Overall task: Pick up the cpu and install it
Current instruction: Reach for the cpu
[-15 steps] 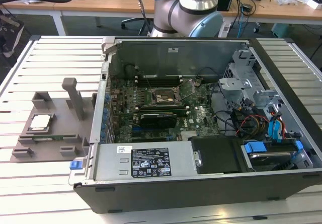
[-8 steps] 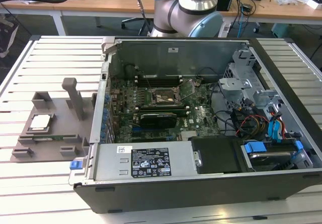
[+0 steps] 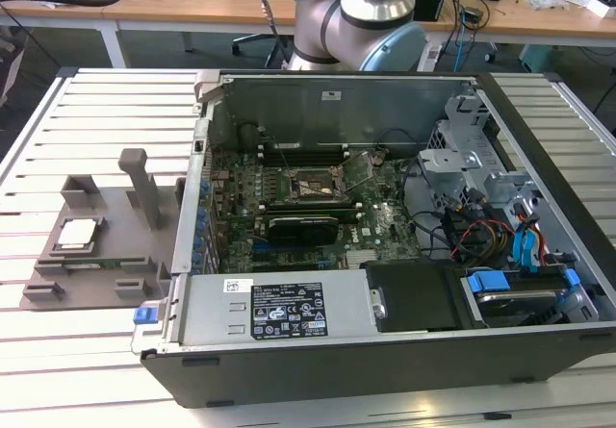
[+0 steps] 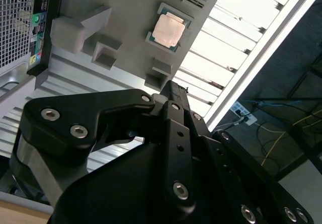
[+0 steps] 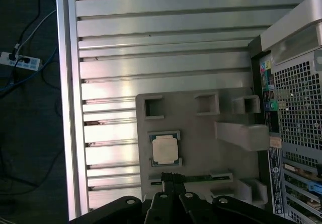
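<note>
In the exterior view, I saw the cpu (image 3: 77, 234) lying in a grey tray (image 3: 111, 218), on the exterior view's left of the case (image 3: 385, 351). In the second wrist view, the gripper (image 4: 173, 89) hovered apart from the cpu. In the first wrist view, its fingers (image 5: 166, 179) were pressed together, gripping nothing.

You can see the cpu (image 3: 77, 233) lying flat, with its shiny side up. It is a small square chip. Its top is a silvery-grey metal plate, and a thin rim shows all round the plate. It sits in a square nest on a grey holder (image 3: 115, 202), and its sides line up with the nest. The holder lies on the slatted table (image 3: 58, 130), to the exterior view's left of the open computer case (image 3: 289, 370). In both wrist views the cpu (image 4: 170, 29) (image 5: 165, 150) looks whole and clean, and nothing touches it.
</note>
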